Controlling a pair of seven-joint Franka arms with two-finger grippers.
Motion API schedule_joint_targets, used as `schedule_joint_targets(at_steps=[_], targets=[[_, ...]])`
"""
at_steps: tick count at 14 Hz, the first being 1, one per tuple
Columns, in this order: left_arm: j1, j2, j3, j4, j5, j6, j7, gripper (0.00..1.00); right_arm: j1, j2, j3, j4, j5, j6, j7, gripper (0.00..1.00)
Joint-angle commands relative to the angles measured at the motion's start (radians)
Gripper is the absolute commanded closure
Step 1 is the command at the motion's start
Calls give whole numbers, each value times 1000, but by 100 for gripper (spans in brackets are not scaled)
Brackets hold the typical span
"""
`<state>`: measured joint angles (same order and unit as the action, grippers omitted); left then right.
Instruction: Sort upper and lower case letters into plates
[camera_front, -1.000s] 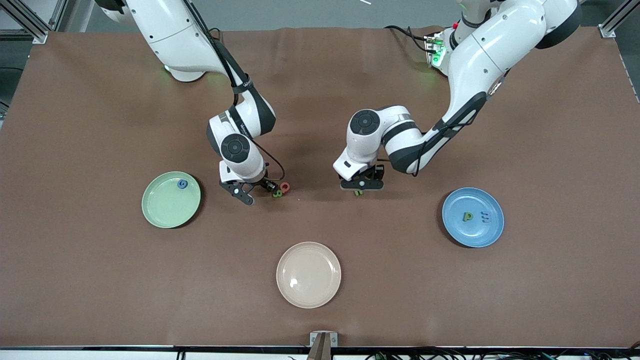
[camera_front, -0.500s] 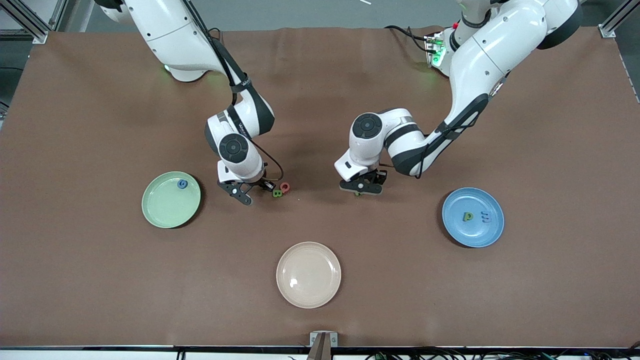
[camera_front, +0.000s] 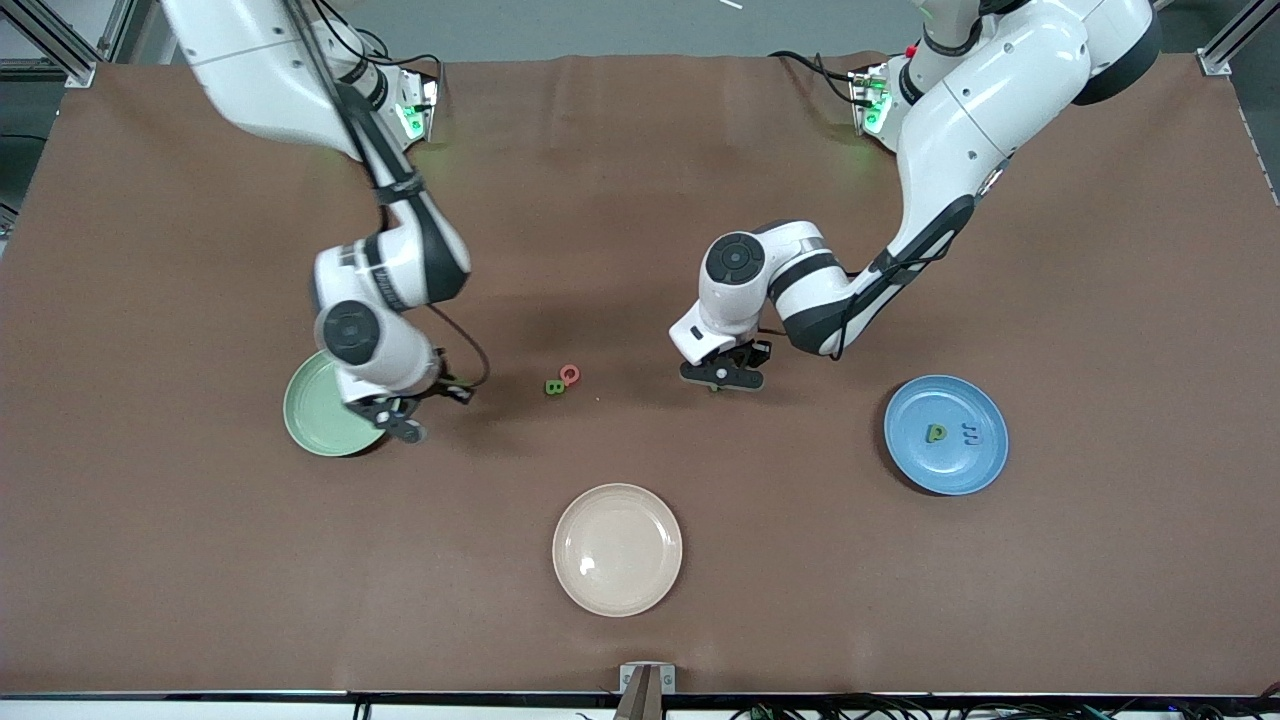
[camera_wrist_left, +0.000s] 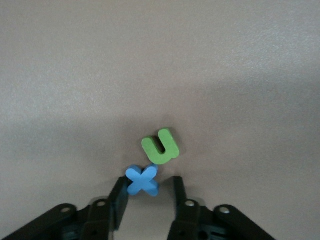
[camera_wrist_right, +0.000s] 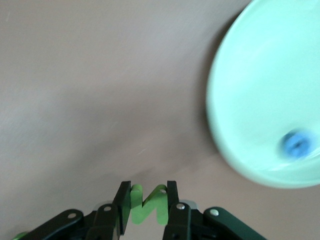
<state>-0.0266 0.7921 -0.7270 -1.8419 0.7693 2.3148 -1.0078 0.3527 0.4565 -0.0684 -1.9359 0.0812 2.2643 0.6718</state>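
Brown tabletop: right gripper (camera_wrist_right: 145, 200) pinches a green letter (camera_wrist_right: 148, 204) beside the mint plate (camera_front: 312, 412) (drop point toward the right arm's end). Left gripper (camera_wrist_left: 147, 192) brackets a blue X (camera_wrist_left: 143, 181), not yet clamped.

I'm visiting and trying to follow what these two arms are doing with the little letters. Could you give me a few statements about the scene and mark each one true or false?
1. The right end effector is shut on a green letter. True.
2. The cream plate has two letters on it. False: nothing lies on it.
3. The blue plate holds a green letter and a blue letter. True.
4. The left end effector is over the mint green plate. False: it is low over the bare table mat, with a blue X between its fingers and a green U beside that.
5. A green B and a red letter lie touching on the mat. True.
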Motion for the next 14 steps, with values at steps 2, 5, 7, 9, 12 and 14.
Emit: schedule_joint_targets(at_steps=[2,5,7,9,12,14], targets=[[-3,1,3,29,-68,-23,1,100,-151,-44,22,-35,-9,-23,-233,99],[59,-46,-17,30,-70,-103,3,100,-214,-35,22,-57,-8,-6,-316,98],[167,-79,-87,29,-90,-139,9,100,-215,-33,22,-89,-8,35,-322,98],[346,-85,-204,23,-90,-175,23,100,-213,-19,24,-106,-5,69,-322,98],[572,-83,-307,18,-90,-178,28,100,-207,-1,25,-109,0,75,-322,97],[623,-79,-305,19,-90,-178,29,100,-205,7,25,-112,3,77,-322,97]])
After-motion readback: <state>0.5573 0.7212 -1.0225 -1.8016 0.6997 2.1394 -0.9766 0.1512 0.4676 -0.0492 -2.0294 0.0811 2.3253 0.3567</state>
